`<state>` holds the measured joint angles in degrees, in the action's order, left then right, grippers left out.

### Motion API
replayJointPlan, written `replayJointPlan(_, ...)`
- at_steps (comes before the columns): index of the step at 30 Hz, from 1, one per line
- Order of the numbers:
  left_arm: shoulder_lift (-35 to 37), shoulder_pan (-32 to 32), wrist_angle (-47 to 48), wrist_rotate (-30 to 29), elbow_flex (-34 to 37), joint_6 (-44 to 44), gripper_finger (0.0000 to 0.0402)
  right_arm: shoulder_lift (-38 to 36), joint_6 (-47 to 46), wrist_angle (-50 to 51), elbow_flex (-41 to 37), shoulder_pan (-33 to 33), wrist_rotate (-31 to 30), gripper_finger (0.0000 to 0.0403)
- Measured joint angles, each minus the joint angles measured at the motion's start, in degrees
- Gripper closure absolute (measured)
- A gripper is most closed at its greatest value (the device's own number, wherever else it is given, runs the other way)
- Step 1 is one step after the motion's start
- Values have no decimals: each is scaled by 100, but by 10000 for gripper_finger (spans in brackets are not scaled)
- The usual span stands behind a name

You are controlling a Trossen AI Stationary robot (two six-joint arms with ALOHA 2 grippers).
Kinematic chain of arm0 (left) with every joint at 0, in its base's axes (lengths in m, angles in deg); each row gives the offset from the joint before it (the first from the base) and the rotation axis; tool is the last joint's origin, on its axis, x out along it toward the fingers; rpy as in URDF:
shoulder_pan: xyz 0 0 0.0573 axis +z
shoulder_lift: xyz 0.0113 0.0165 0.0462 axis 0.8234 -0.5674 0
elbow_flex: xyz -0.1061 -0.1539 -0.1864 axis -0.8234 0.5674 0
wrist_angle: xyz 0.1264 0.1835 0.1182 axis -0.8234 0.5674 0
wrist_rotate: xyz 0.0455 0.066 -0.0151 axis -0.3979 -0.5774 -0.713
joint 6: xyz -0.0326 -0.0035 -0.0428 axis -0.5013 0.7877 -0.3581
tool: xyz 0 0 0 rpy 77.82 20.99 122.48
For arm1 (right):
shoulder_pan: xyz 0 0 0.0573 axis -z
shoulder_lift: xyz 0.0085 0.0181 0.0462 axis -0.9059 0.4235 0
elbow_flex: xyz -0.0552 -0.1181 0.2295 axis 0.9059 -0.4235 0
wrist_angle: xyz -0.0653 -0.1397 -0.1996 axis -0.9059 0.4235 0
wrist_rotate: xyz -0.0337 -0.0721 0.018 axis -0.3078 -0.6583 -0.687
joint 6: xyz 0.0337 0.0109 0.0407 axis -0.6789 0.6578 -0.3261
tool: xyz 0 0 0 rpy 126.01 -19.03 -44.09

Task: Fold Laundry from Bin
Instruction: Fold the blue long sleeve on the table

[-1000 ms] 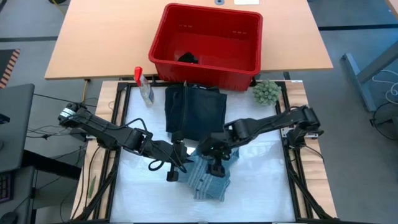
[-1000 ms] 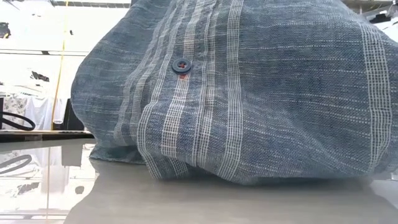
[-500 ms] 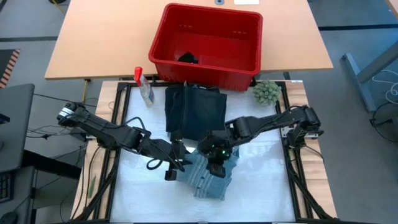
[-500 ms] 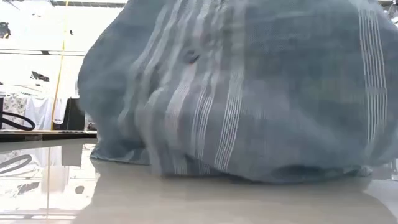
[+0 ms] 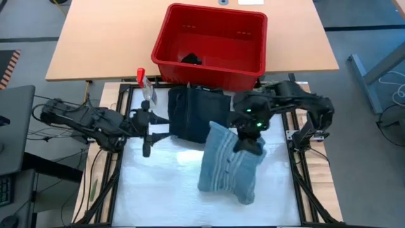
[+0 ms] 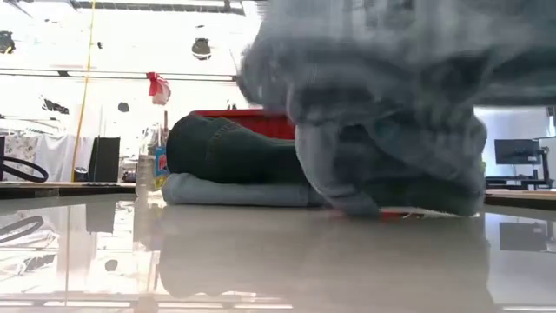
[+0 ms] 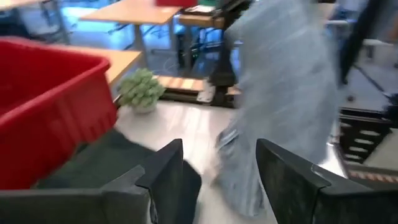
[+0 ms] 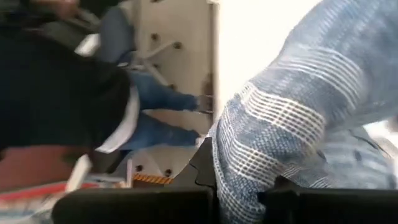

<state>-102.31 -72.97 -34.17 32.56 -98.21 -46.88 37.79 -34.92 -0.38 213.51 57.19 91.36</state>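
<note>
- High view: the shirt [image 5: 229, 168], grey-blue with pale stripes, is held up by the right gripper [image 5: 248, 134], which is closed on its upper corner; the cloth hangs from there down to the white mat [image 5: 158, 190], its long axis running from the gripper toward the near edge of the table, slightly slanted; the lower end is bunched on the mat; a dark folded stack [image 5: 197, 113] lies just behind it, in front of the bin [image 5: 212, 41], where one dark garment [image 5: 191, 59] is left; the left gripper [image 5: 147, 126] is seen beside the stack, apart from the shirt, its fingers parted and empty.
- Low view: the shirt [image 6: 391, 113] is seen blurred and lifted, only its lowest fold touching the table; the stack [image 6: 234, 161] is shown as a dark piece on a lighter one, with the bin's red rim [image 6: 243, 113] behind.
- Left wrist view: the two fingers [image 7: 168, 177] are spread with nothing between them; the shirt [image 7: 280, 106] hangs ahead, near upright; the bin [image 7: 50, 106] and a small potted plant [image 7: 142, 89] are also shown.
- Right wrist view: striped cloth [image 8: 286, 130] is pinched between the closed fingers.
- Risks, as judged: the hold is on one corner only, so the cloth may slip out under its own weight; the swinging shirt may be dragged over the stack and undo it; with the lower end crumpled, it may be laid down twisted unless a second corner is taken by the left gripper.
</note>
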Motion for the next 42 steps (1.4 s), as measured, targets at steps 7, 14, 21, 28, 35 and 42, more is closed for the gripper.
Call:
replayJointPlan(7,-319,851,-1485,136,1262,-890,224,-209,-170,-745,3,-467,427,366)
replayJointPlan(14,-1434,1539,-4484,1197,1854,-1212,244,-74,-478,-2009,2,-956,686,366)
replayJointPlan(21,-3287,1662,-5565,3302,1027,-1931,288,44,-375,-2463,2,-1012,682,364)
replayJointPlan(28,-4397,1124,-6335,4939,184,-1849,392,-7,62,-2164,2,-805,672,364)
replayJointPlan(35,-4662,805,-7734,6836,-198,-2023,401,-181,909,-1001,2,-502,298,366)
replayJointPlan(42,-4664,704,-8451,7291,-262,-2631,401,-418,1525,-541,2,100,-79,366)
